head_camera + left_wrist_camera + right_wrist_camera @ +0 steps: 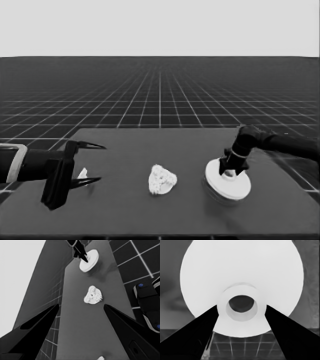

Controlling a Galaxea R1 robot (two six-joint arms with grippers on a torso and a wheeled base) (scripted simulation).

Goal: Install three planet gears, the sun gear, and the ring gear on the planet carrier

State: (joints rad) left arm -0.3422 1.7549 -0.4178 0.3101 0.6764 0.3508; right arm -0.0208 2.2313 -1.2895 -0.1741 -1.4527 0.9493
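The larger round part (235,189) hangs a little above the table's right side, tilted, with a shadow under it. My right gripper (230,169) is shut on its raised central hub (241,305), one finger on each side. In the left wrist view the same larger round part (90,259) shows far off under the right arm. At mid-table lies a lumpy white clump of toothed gears (161,180), also seen as a gear clump (93,295) with a small dark hole. I cannot make out the smaller round part apart from that clump. My left gripper (100,163) waits open over the table's left end.
A thin white piece (82,173) lies on the table beside the left gripper's near finger, not held. Dark machinery with blue lights (147,305) stands past the table's edge. The table's right edge runs close behind the larger round part.
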